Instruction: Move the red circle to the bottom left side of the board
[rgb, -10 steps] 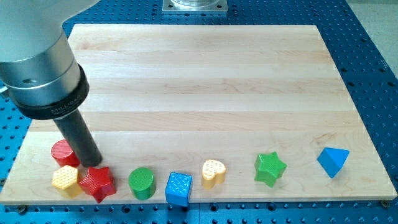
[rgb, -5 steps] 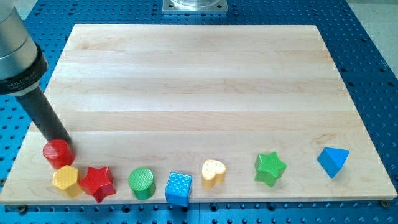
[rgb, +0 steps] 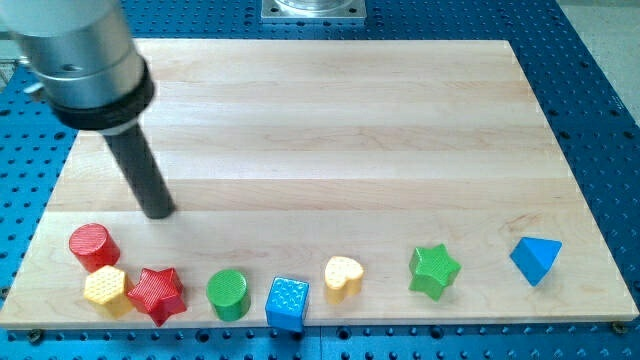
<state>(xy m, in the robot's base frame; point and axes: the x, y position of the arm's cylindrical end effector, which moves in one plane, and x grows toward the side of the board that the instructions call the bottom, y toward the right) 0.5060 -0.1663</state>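
Note:
The red circle (rgb: 93, 246) sits near the board's bottom left corner, touching the yellow hexagon (rgb: 106, 289) just below it. My tip (rgb: 159, 212) stands on the board up and to the right of the red circle, with a clear gap between them. The dark rod rises from the tip toward the view's top left, into the grey arm body.
A row of blocks runs along the bottom edge: red star (rgb: 155, 293), green circle (rgb: 228, 294), blue cube (rgb: 287, 303), yellow heart (rgb: 343, 277), green star (rgb: 434, 270), blue triangle (rgb: 536, 259). The wooden board (rgb: 330, 130) lies on a blue perforated table.
My tip was against the red circle and nudged it slightly left, then drew away up and to the right. The circle now rests apart from the tip.

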